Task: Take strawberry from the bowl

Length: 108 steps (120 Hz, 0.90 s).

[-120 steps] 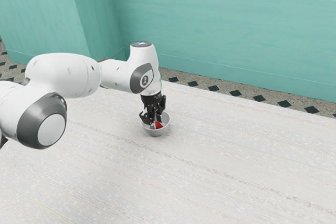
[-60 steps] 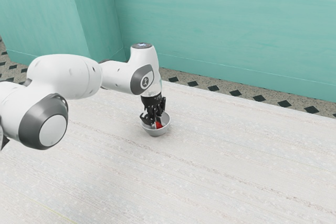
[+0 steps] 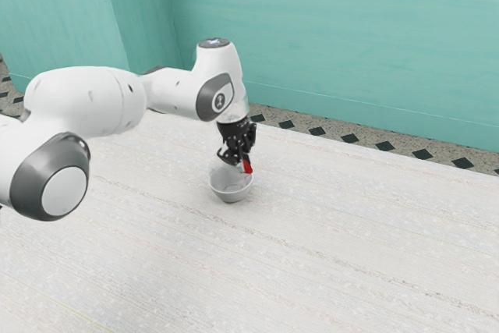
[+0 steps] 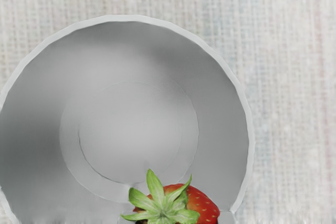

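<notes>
My arm (image 3: 117,103) has a little round mark (image 3: 220,101) on its side, too small to read. My jaws are pinched on the red strawberry (image 3: 247,168), one on each side. It is up in the air, over the edge of the grey bowl (image 3: 232,193). Its green leaves (image 4: 163,208) face up toward me. The bowl sits on the pale surface (image 3: 327,232).

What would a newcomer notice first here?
Probably the red strawberry with its green leaves, held in the jaws just above the grey bowl. Next, the bulky white arm reaching in from the exterior view's left, against the turquoise wall behind the pale table.
</notes>
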{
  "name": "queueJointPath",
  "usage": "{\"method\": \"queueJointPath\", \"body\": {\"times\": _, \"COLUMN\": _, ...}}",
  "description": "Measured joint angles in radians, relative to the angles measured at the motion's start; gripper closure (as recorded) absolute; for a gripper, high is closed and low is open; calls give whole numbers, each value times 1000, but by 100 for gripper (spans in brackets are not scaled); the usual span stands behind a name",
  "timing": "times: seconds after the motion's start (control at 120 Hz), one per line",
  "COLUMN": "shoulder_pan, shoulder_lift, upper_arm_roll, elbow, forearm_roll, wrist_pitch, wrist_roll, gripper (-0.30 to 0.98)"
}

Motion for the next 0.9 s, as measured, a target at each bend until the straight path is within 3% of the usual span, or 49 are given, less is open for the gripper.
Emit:
{"method": "queueJointPath", "body": {"times": 0.367, "shoulder_pan": -205, "shoulder_lift": 1, "upper_arm_roll": -7, "elbow": 12, "forearm_roll": -4, "wrist_pitch": -14, "wrist_roll": 8, "gripper": 67}}
{"method": "queueJointPath", "body": {"times": 0.733, "shoulder_pan": -224, "shoulder_lift": 109, "upper_arm_roll": -70, "elbow": 99, "forearm_roll": -6, "wrist_pitch": -10, "wrist_roll": 18, "gripper": 68}}
{"method": "queueJointPath", "body": {"times": 0.9, "shoulder_pan": -222, "shoulder_lift": 121, "upper_arm_roll": -86, "elbow": 99, "forearm_roll": -5, "wrist_pitch": 18, "wrist_roll": 23, "gripper": 38}}
